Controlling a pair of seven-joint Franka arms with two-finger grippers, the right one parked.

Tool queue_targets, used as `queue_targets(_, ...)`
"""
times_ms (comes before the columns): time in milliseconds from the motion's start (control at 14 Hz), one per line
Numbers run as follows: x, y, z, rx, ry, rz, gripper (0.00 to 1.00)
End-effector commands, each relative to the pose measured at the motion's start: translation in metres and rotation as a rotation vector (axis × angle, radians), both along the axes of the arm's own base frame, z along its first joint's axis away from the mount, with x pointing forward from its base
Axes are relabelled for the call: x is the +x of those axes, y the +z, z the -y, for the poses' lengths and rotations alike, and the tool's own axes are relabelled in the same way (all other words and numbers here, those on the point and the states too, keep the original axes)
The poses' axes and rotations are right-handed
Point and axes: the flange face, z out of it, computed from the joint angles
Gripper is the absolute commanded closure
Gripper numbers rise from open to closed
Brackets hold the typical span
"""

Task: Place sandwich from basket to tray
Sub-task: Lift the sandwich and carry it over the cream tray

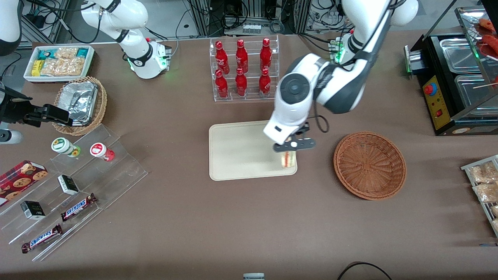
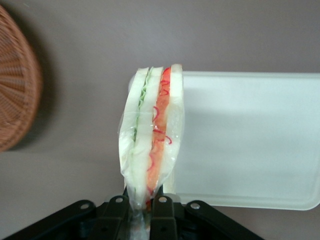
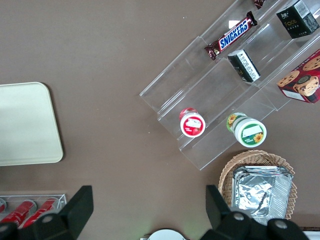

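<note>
My left gripper [image 1: 288,152] is shut on the sandwich [image 1: 288,159], a plastic-wrapped wedge of pale bread with red-orange and green filling. It holds the sandwich just over the corner of the cream tray [image 1: 241,151] that is nearest the basket and the front camera. In the left wrist view the sandwich [image 2: 152,135] hangs pinched between the black fingers [image 2: 162,217], over the tray's corner [image 2: 250,140]. The reddish-brown wicker basket [image 1: 369,165] sits beside the tray, toward the working arm's end, with nothing in it; its rim shows in the wrist view [image 2: 17,85].
A clear rack of red bottles [image 1: 243,70] stands farther from the front camera than the tray. A black food warmer [image 1: 455,81] and bagged snacks [image 1: 482,186] lie toward the working arm's end. Acrylic steps with candy bars [image 1: 70,186] and a smaller foil-lined basket [image 1: 79,103] lie toward the parked arm's end.
</note>
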Motion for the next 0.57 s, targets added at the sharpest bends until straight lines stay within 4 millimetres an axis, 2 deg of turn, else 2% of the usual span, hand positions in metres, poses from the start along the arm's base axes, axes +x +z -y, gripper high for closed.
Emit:
queue_targets(0,-0.006,-0.035,0.039,0.022,-0.006,-0.028,1.00)
queue_targets(214,-0.027,-0.073,0.072,0.007,-0.024,-0.039,1.00)
queue_targets(357,-0.050,-0.102,0.096,0.026,-0.039,-0.042,1.00)
queue_targets(500,-0.055,-0.115,0.103,0.021,-0.026,-0.034,1.00)
